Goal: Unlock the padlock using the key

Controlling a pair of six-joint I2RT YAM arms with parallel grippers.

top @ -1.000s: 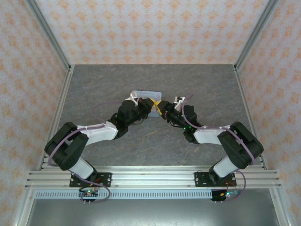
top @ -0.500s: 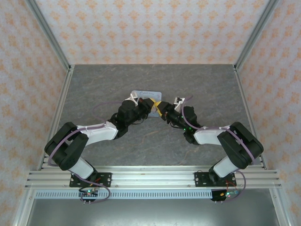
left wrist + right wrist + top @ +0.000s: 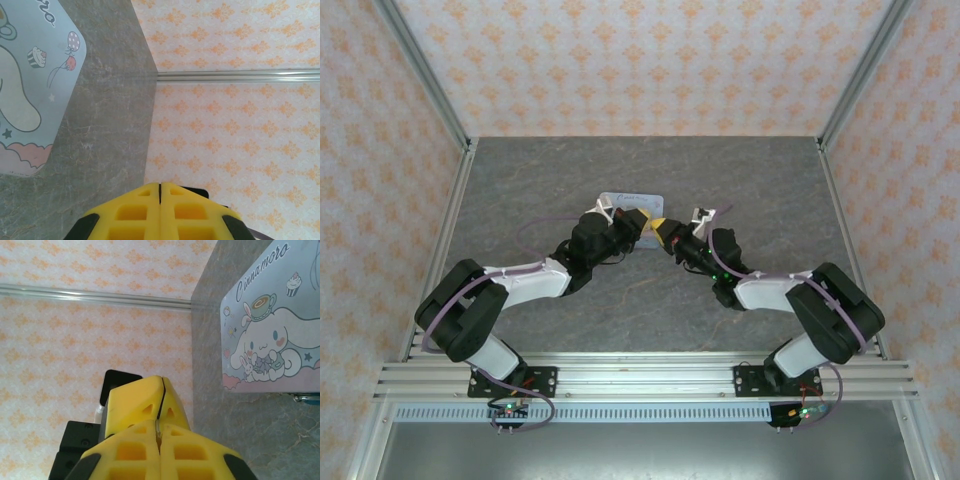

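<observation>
Your left gripper [image 3: 160,189] is fully closed: in the left wrist view its two yellow fingers meet along a thin seam at the bottom centre of the frame, with nothing between them. Past them, the pale blue cartoon tin [image 3: 30,75] fills the upper left corner, lying flat on the grey table [image 3: 110,130], and the orange-patterned wall [image 3: 235,150] with its metal rail [image 3: 240,75] takes up the right half. Your right gripper [image 3: 161,390] is closed too, its yellow fingers pressed together at the bottom centre of the right wrist view. A thin grey sliver sits in the seam between them, a little above the bottom edge. It could be the key [image 3: 157,429], but it is too small for you to be sure, and you cannot tell whether it is truly clamped. In that same view the tin runs along the right side of the frame, printed face up. Just below its lower edge, at the far right border, a small blue-grey piece lies on the table, cut off by the frame. That may be the padlock [image 3: 306,398], though too little of it shows to tell how it lies. From the top camera, you see both arms reaching toward the middle of the frame. Their yellow tips sit very near each other over the tin, the left one from the left and the right one from the right.
</observation>
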